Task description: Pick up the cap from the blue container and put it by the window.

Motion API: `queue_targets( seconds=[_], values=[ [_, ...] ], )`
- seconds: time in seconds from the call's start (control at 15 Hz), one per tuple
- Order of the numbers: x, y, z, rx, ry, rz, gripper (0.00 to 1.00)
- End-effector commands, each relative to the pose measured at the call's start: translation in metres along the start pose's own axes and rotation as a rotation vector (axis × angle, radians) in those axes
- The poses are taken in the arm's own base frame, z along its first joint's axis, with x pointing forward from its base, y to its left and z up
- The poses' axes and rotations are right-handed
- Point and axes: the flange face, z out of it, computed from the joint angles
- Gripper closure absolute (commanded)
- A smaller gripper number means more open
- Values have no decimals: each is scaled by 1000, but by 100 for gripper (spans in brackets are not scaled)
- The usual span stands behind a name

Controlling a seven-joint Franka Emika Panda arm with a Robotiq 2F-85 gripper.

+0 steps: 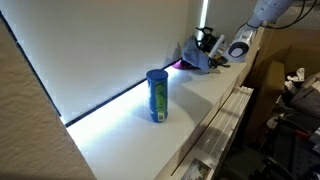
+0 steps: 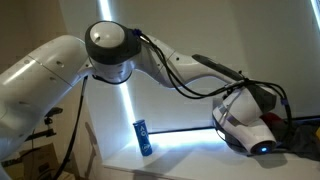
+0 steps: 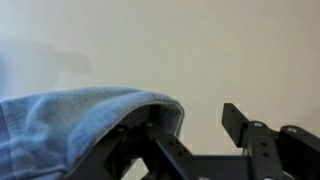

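Note:
The grey-blue cap [image 1: 193, 57] lies on the white ledge against the window [image 1: 110, 45], far from the blue container [image 1: 157, 96]. The container stands upright and bare-topped mid-ledge, and also shows in an exterior view [image 2: 144, 137]. My gripper [image 1: 208, 42] hovers right at the cap. In the wrist view the cap [image 3: 70, 125] drapes over one finger, while the other finger stands apart with an empty gap between them [image 3: 190, 118]. The jaws are open.
A glowing strip [image 1: 105, 105] runs along the window's bottom edge. The ledge's front edge [image 1: 215, 115] drops to white slats, with dark clutter [image 1: 295, 95] beyond. The arm's large white links [image 2: 110, 50] fill much of an exterior view.

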Motion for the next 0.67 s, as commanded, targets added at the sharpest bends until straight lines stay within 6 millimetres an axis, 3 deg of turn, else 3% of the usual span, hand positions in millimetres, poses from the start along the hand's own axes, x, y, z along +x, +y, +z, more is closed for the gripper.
queue_targets(
  seconds=[0.0,0.13,0.2,0.33,0.6],
  values=[
    [2,0,-1,0,1,0,33],
    [3,-1,-3,-1,4,-2,33],
    [3,-2,-3,-1,4,-2,8],
    [-3,-13,-3,-55,44,-111,2],
    [-38,-58,5,-166,71,-277,0]
  ],
)
